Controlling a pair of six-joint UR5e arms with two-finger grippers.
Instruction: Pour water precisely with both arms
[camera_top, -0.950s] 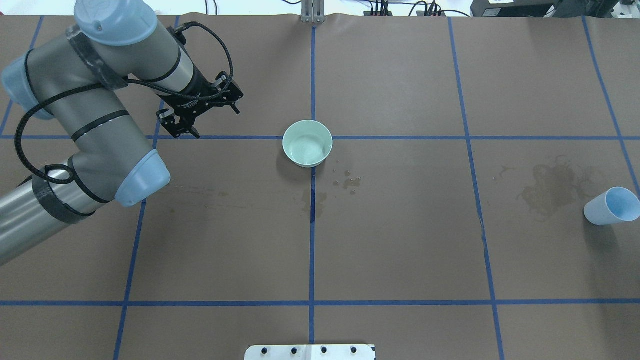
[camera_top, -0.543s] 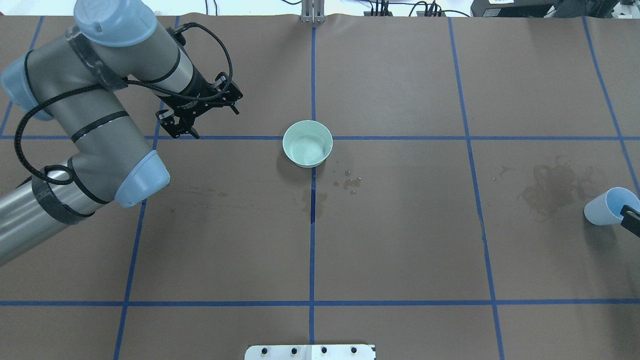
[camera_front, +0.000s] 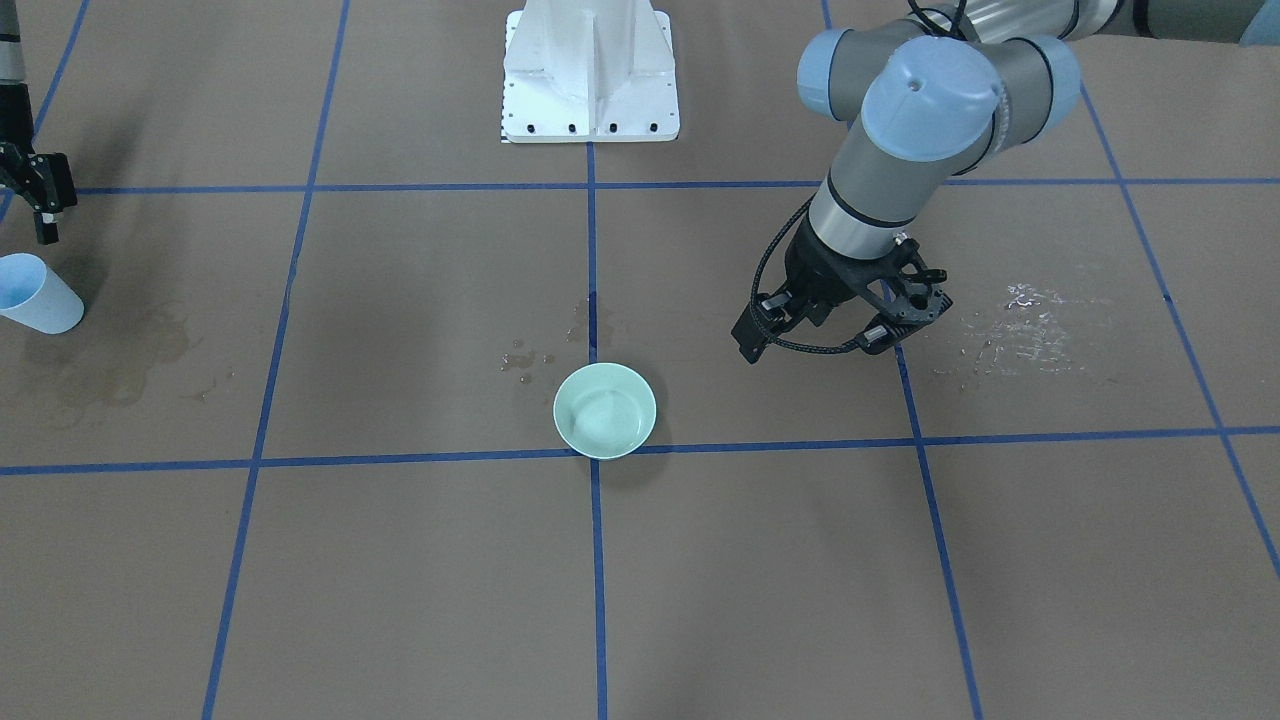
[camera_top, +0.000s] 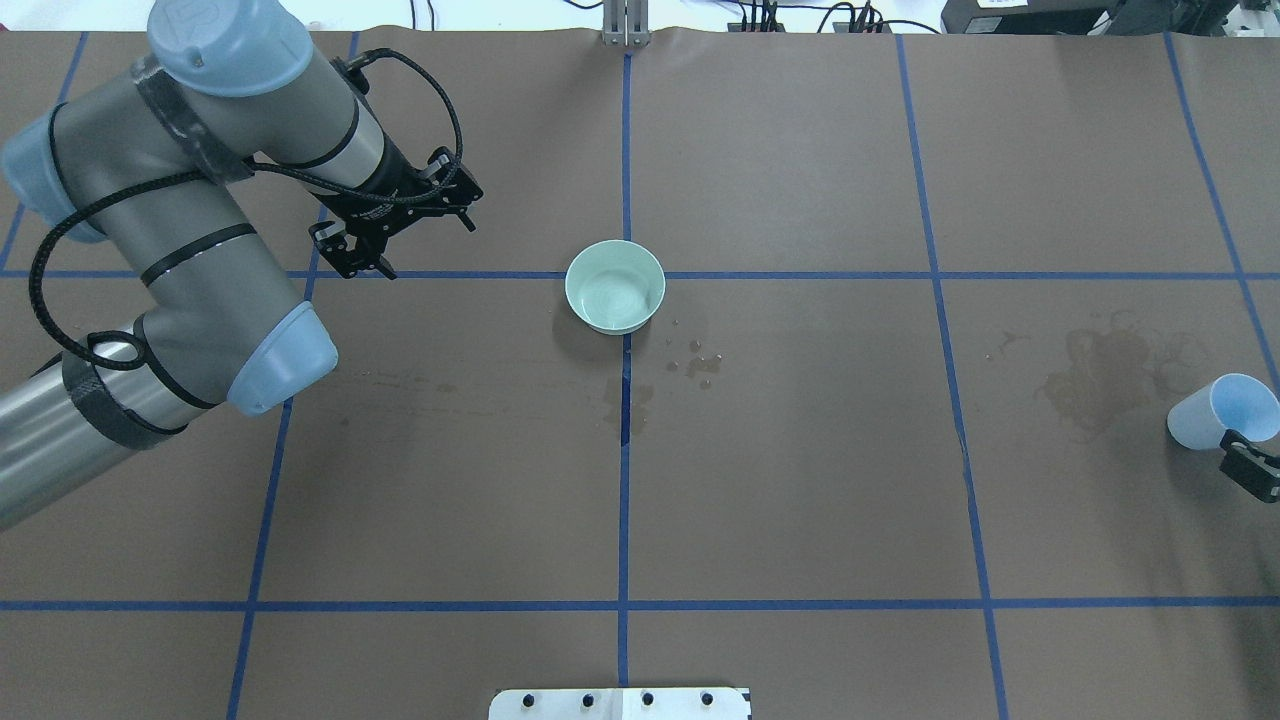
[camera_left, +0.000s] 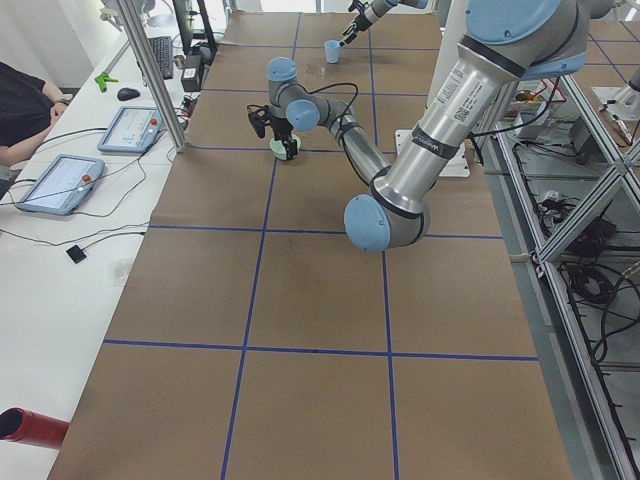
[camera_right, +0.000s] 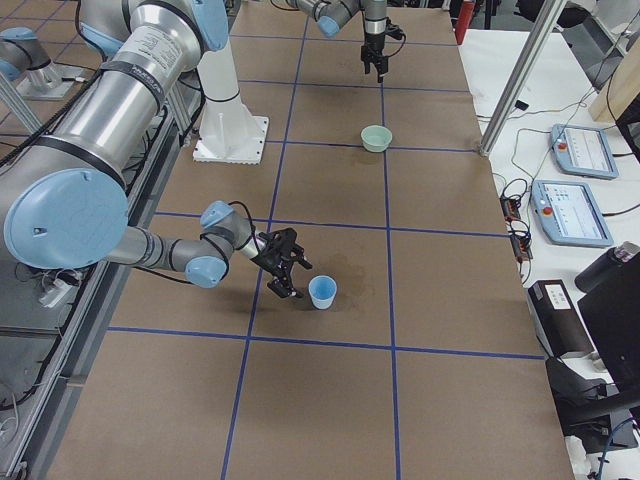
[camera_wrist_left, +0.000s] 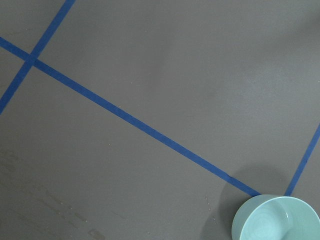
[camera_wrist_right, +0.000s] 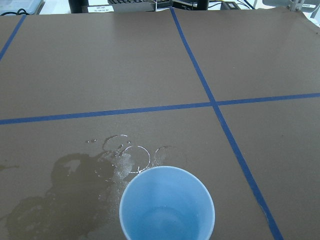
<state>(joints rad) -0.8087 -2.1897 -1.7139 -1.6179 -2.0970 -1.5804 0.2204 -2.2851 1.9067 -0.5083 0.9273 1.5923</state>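
Note:
A light blue paper cup (camera_top: 1220, 410) stands upright at the table's far right; it also shows in the front view (camera_front: 35, 292) and fills the bottom of the right wrist view (camera_wrist_right: 167, 205). A faint sheen of water (camera_wrist_right: 165, 222) lies at its bottom. My right gripper (camera_top: 1255, 468) is open and empty just beside the cup, apart from it (camera_right: 290, 270). A pale green bowl (camera_top: 615, 287) sits at the table's middle. My left gripper (camera_top: 425, 240) is open and empty, hanging above the table left of the bowl (camera_front: 810, 345).
A dark wet stain (camera_top: 1110, 375) spreads on the brown paper beside the cup. Small drops (camera_top: 700, 362) lie next to the bowl, and a wet patch (camera_front: 1030, 320) lies near my left arm. The white pedestal (camera_front: 590, 70) stands at the robot's side.
My right gripper has come in from the right edge and now sits beside the cup. My left gripper has hardly moved. Cup and bowl have not moved.

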